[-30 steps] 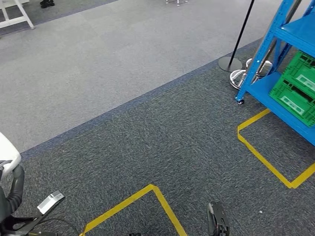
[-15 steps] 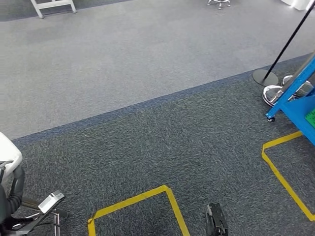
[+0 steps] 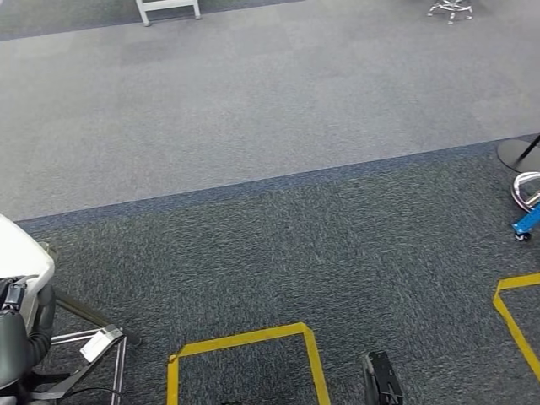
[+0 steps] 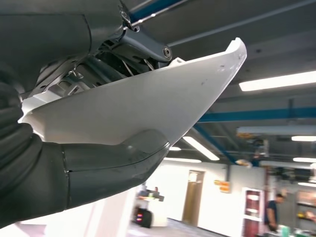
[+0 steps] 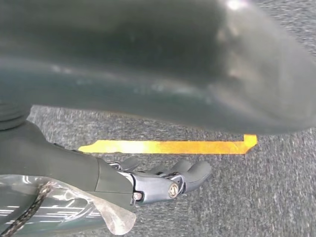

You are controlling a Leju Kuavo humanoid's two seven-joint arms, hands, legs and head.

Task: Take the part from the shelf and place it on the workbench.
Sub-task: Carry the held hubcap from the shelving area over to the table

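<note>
White part carried at the near left, wide carpet floor ahead.

The left hand (image 4: pixel 74 173) holds the white part (image 4: pixel 141 103), thumb under it and fingers clamped above; the right hand (image 5: pixel 160 180) hangs with fingers loosely extended, holding nothing. Yellow floor tape (image 3: pixel 245 342) outlines a box near; metal legs show near left. A blue shelf foot (image 3: pixel 527 224) and black pole base (image 3: pixel 517 154) lie at the right edge.

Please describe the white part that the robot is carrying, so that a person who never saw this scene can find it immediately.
Look at the lower left corner of the head view, above the dark carpet. There the left hand holds a white part. It is a smooth, curved, glossy panel tapering to a point, the one plain white thing beside dark arm covers.
</note>
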